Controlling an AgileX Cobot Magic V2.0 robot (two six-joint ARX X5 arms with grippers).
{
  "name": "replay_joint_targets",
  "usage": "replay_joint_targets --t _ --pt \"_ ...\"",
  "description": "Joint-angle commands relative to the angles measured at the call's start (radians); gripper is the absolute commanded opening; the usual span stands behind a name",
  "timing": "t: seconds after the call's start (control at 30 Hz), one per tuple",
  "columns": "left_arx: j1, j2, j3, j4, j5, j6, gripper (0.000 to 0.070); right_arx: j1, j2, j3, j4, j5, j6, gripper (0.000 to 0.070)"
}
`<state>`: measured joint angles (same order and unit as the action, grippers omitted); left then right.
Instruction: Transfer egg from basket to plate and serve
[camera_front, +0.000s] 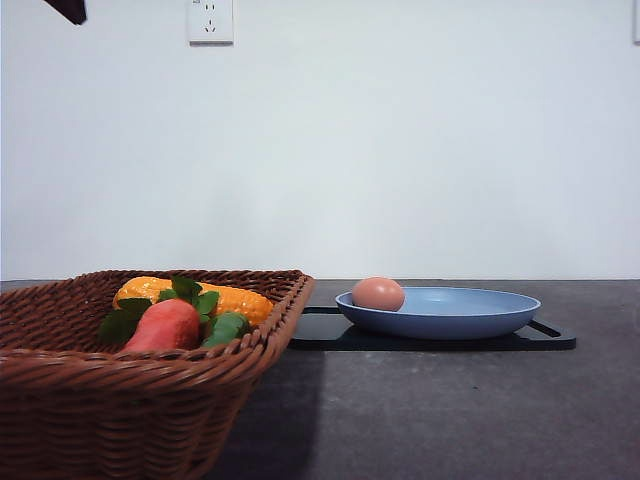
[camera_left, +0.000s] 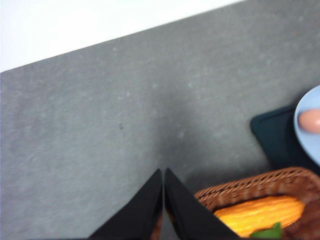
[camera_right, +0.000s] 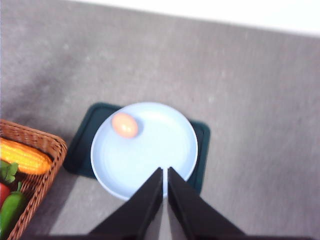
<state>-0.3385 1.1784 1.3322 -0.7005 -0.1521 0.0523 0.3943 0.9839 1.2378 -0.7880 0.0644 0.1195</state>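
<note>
left hand (camera_left: 163, 200) blk tapered fingers, right hand (camera_right: 165, 195) same

A bare test room, staged rather than lived in.

A plain white wall (camera_front: 400, 150) with one power socket (camera_front: 210, 20) backs a grey stone-like table (camera_front: 450, 410), where toy-looking vegetables fill a wicker basket (camera_front: 150, 390) beside a black tray (camera_front: 545, 340).

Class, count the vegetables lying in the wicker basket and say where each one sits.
3: a corn cob along the far side, a red radish-like one with green leaves in front of it, and a green pepper beside the red one, nearer the plate. The basket wall may hide more.
</note>
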Motion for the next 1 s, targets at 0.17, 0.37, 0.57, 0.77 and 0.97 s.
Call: replay_joint_targets --t 0.17,0.37,0.57,0.77,0.97 --pt "0.006 -0.183 -0.242 0.221 0.041 -0.058 0.0000 0.052 -0.145 -0.309 0.300 0.015 -0.010 0.0000" --pt "-0.013 -0.381 -0.523 0.373 0.044 -0.123 0.0000 0.055 -0.240 -0.642 0.686 0.015 -0.016 0.0000" --pt "-0.017 -0.513 -0.675 0.376 0.044 -0.208 0.0000 0.055 -0.260 -0.821 0.849 0.015 -0.015 0.0000" --pt "-0.017 -0.520 -0.675 0.324 0.044 -0.229 0.0000 0.054 -0.261 -0.824 0.811 0.015 -0.016 0.0000" --pt "-0.017 -0.518 -0.675 0.334 0.044 -0.229 0.0000 0.054 -0.260 -0.824 0.811 0.015 -0.016 0.0000"
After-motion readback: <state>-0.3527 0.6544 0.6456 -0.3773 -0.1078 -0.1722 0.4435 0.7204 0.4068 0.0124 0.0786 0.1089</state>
